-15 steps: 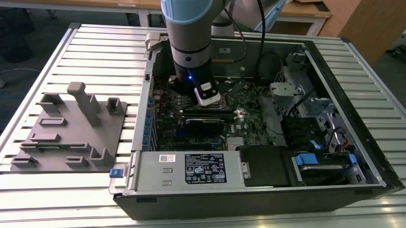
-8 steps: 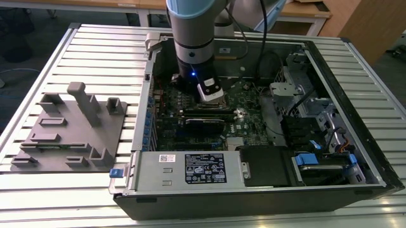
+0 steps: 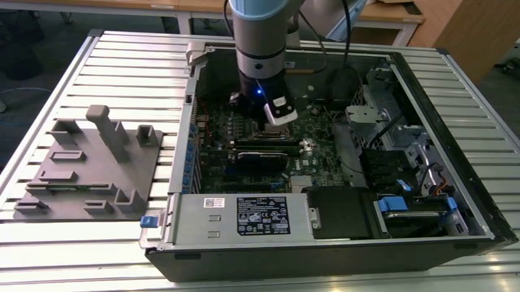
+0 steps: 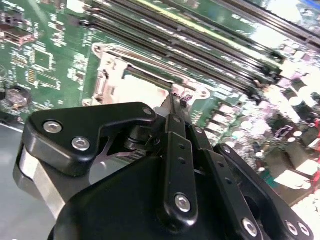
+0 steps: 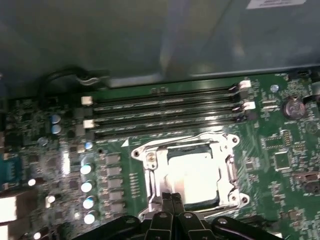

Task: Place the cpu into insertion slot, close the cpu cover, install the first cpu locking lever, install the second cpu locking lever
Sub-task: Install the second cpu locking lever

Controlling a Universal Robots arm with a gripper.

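Pincer [image 5: 172, 197] tips together over cpu [image 5: 197, 177], near socket edge hidden.

The cpu [image 5: 197, 177] sat in the insertion slot [image 5: 152, 172]; memory slots [image 5: 165, 117] lay just beside it.

The circuit board [image 5: 280, 150] is green, dotted with silver-topped capacitors [image 5: 86, 186]; the cpu [image 5: 196, 176] shows pale silver-grey inside the shiny silver cpu cover [image 5: 155, 170]; the memory slots [image 5: 165, 117] are black with white end clips; the gripper [image 4: 172, 107] is black with silver screws; the fixture block [image 3: 85, 176] is plain grey.
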